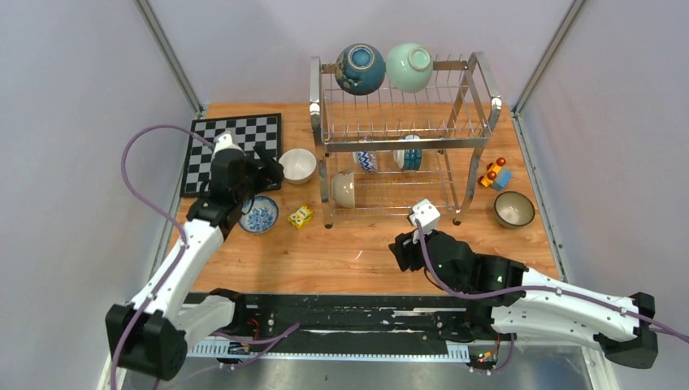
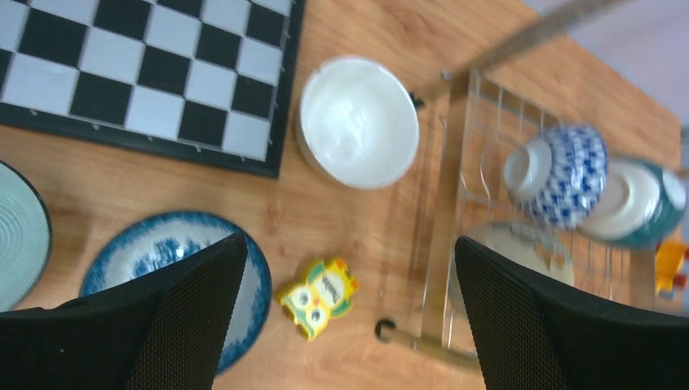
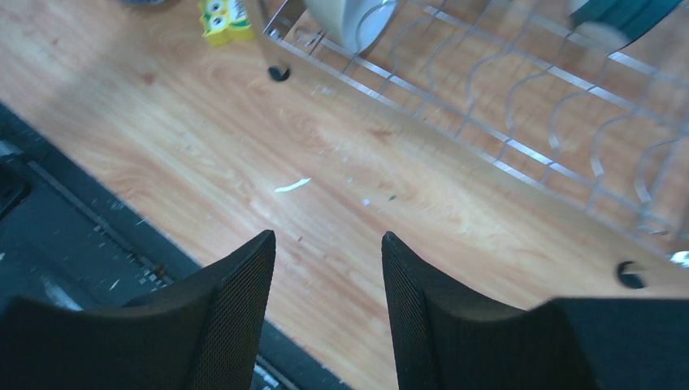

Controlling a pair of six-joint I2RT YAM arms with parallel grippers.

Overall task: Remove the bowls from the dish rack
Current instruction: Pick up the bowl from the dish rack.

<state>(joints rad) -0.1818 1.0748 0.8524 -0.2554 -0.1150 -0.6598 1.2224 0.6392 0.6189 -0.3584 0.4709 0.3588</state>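
Mid-unload: four bowls out on the table [image 1: 357, 252], namely white bowl [image 1: 297, 165], blue-patterned bowl [image 1: 259, 214], pale green bowl at left and dark-rimmed bowl [image 1: 514, 209] far right. Five are left in the dish rack [image 1: 479, 89]: dark blue bowl [image 1: 360, 68] and mint bowl [image 1: 409, 67] on the top tier, blue-checked bowl [image 2: 561, 175], teal bowl [image 2: 642, 203] and cream bowl [image 1: 344, 188] on the lower tier. Left gripper [image 2: 351, 252] has jaws wide apart and empty, hanging over the yellow owl block [image 2: 319, 296], between the white and blue-patterned bowls, left of the rack. Right gripper [image 3: 327, 244] has jaws partly apart and empty, over bare table just near of the rack's near rail. Looks like the gap between picks. The cream bowl is the likely next target: on edge at the near-left of the lower tier, far-left of the right gripper. It needs a reach between the wires and a pinch on the rim.
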